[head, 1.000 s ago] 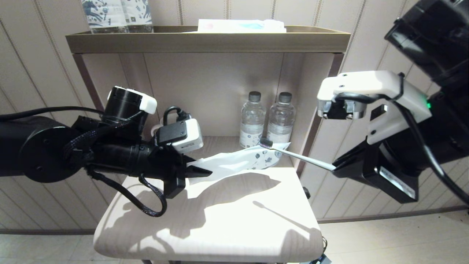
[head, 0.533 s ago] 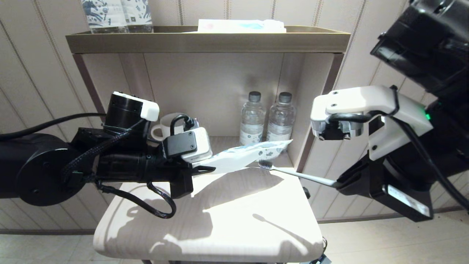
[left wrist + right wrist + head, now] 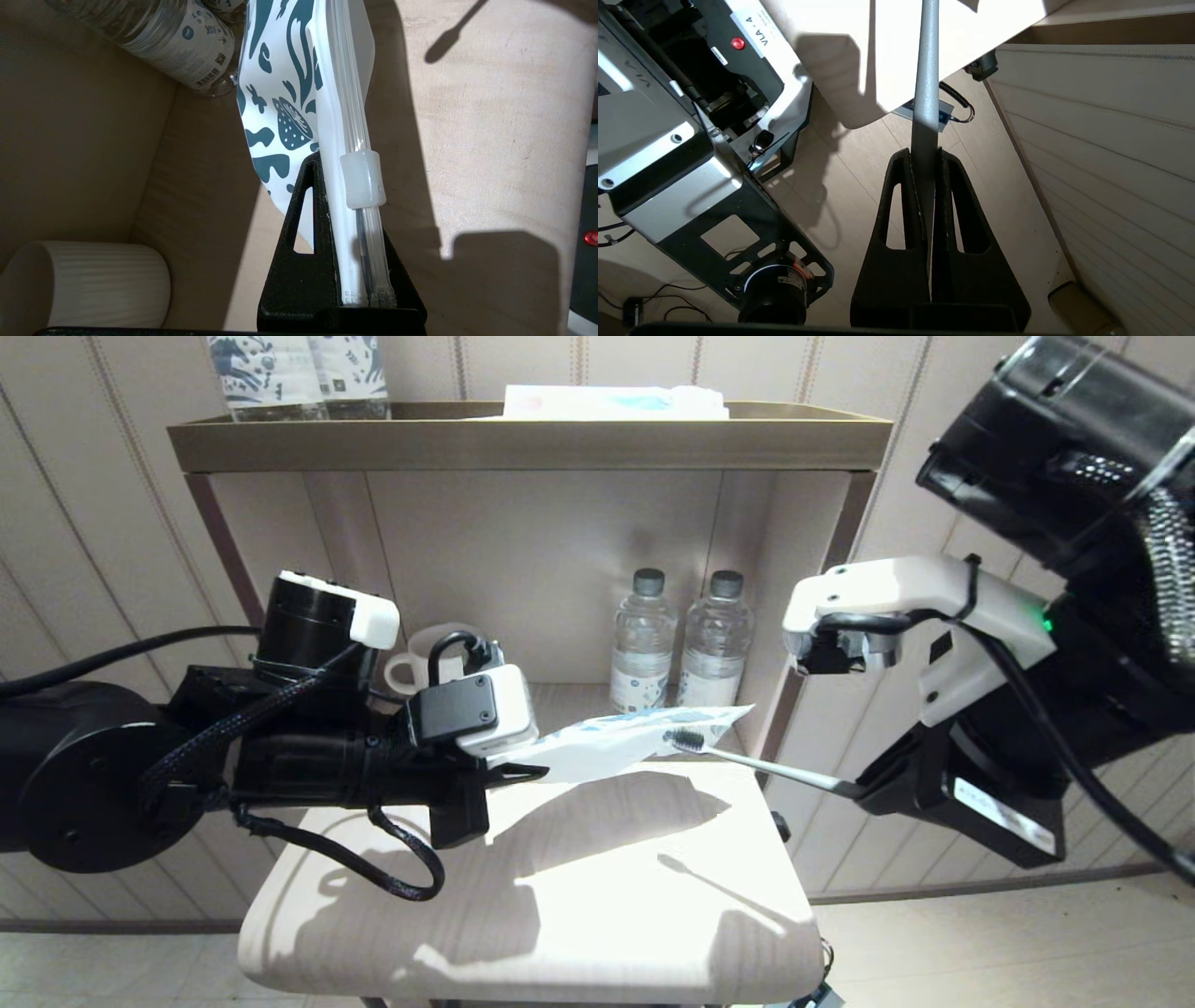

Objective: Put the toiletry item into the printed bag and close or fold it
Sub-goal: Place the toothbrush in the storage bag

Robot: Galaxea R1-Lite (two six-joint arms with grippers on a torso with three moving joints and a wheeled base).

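Right gripper (image 3: 848, 791) fingers are clamped tight on the tail end of the toothbrush (image 3: 747, 762), w/ the shaft running straight out from betw. them; in the right wrist view the grey handle (image 3: 924, 93) sits pinched in the slot. Left gripper (image 3: 523, 772) fingers are shut on the zip-strip end of the printed bag (image 3: 635, 739); the left wrist view shows the strip and its white slider (image 3: 362, 178) right at the fingertips, the leaf print (image 3: 280, 116) hanging beyond. Both things are held in the air above the pale table (image 3: 579, 915), nothing resting on it. Key relation, seen from the head: the brush's long axis runs from about 4 o'clock up to 10 o'clock, bristle head (image 3: 687, 740) leading, and the bag lies along roughly the same line, stretching toward 3 o'clock from the left fingers. Bristles sit just at the bag's free printed end, overlapping its lower edge; can't tell if they're inside or only alongside. The mouth looks to be along the zip strip, so I'd guess the right arm, the nearer one, has to line up w/ that edge. Behind: two water bottles (image 3: 677, 635) and a white cup (image 3: 415, 663) on the shelf.
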